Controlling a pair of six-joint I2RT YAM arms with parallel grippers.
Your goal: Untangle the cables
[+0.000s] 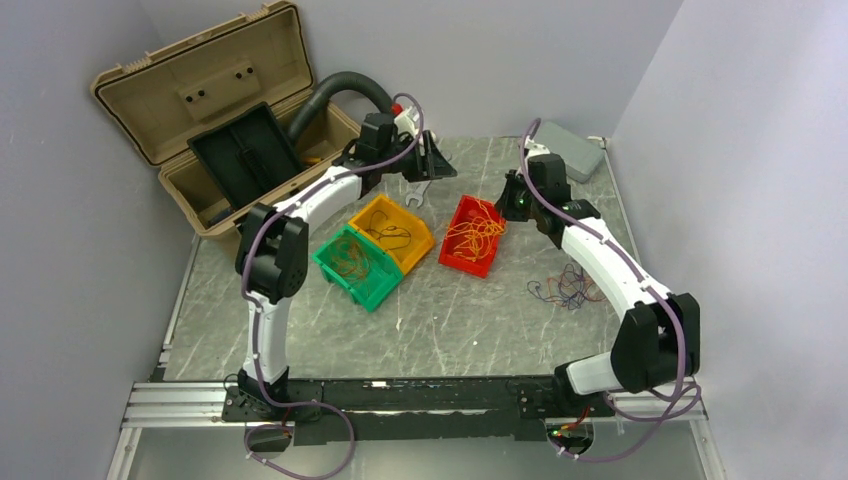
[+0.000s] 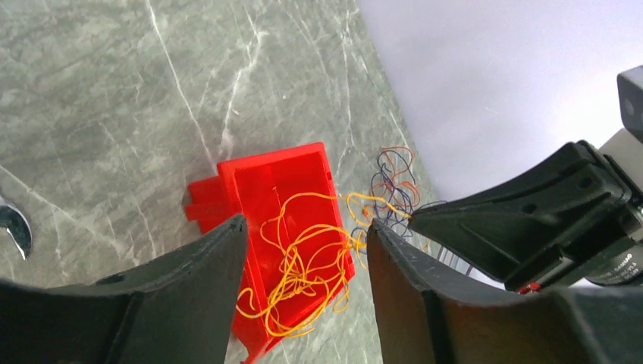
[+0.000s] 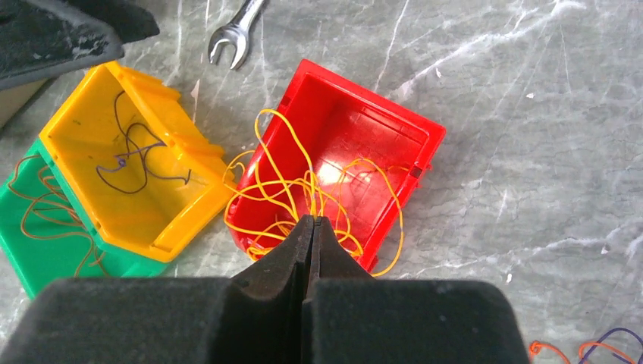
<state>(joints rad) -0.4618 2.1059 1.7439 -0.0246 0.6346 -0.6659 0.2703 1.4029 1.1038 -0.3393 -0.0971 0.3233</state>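
Thin yellow cables [image 3: 303, 186] lie tangled in a red bin [image 3: 364, 129], some hanging over its rim. My right gripper [image 3: 312, 220] hovers over that bin, shut, and a yellow strand [image 2: 379, 205] rises to its tip. My left gripper [image 2: 307, 224] is open and holds nothing; it hangs high over the table, and the red bin [image 2: 265, 174] shows between its fingers. A loose bunch of red, orange and dark cables [image 1: 568, 288] lies on the table beside the right arm. A dark cable [image 3: 133, 155] sits in the yellow bin [image 3: 83, 91], brown ones [image 3: 45, 205] in the green bin [image 3: 45, 258].
A wrench [image 1: 418, 192] lies behind the bins, under the left gripper [image 1: 435, 160]. An open tan toolbox [image 1: 215, 120] with a ribbed hose [image 1: 345, 88] stands at the back left. A grey box [image 1: 572, 150] sits at the back right. Walls close in on three sides.
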